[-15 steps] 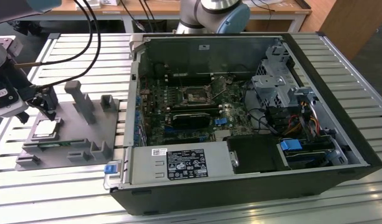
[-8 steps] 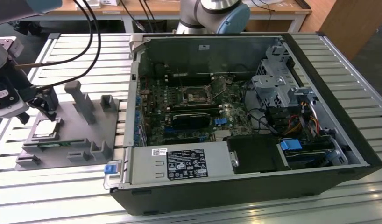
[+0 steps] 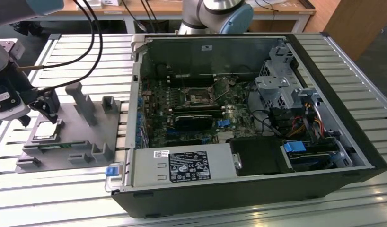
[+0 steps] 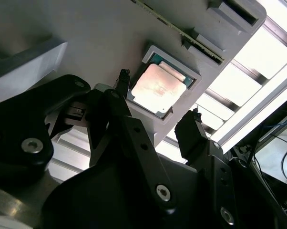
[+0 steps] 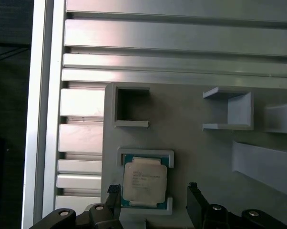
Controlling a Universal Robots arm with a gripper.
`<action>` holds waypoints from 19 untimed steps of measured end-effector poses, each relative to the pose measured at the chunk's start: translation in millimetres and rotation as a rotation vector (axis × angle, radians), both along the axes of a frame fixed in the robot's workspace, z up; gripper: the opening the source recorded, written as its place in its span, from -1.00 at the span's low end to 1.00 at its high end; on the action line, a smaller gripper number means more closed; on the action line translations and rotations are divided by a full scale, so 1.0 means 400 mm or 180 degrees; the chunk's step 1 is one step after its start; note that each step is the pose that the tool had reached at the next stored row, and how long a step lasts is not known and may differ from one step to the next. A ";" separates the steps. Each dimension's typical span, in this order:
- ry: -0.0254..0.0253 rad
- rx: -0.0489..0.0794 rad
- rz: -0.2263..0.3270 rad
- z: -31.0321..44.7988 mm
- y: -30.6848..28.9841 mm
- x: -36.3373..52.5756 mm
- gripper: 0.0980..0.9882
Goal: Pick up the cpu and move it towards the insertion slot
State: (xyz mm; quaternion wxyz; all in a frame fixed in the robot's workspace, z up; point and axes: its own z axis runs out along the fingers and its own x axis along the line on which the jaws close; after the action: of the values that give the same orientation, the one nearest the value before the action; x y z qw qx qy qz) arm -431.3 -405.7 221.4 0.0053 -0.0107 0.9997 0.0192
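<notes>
Gripper (image 4: 158, 97) hovers spread, straddling the cpu (image 4: 156, 87).

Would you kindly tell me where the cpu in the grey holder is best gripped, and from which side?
Grip the cpu by two opposite edges, from straight above. It lies flat, silver top up, in a shallow pocket of the grey holder, whose raised lips seem to cover only two sides; the other two look free. The open gripper has a finger beside each.
</notes>
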 end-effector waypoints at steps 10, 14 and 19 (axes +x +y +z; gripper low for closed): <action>0.0000 -0.0005 0.0000 -0.012 -0.001 0.000 0.26; 0.0001 -0.0006 0.0006 -0.020 -0.002 0.000 0.26; 0.0000 -0.0005 0.0070 -0.025 -0.003 0.000 0.26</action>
State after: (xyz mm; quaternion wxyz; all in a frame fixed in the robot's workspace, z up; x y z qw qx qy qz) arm -431.5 -407.1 211.5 0.0050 -0.0217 0.9996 0.0184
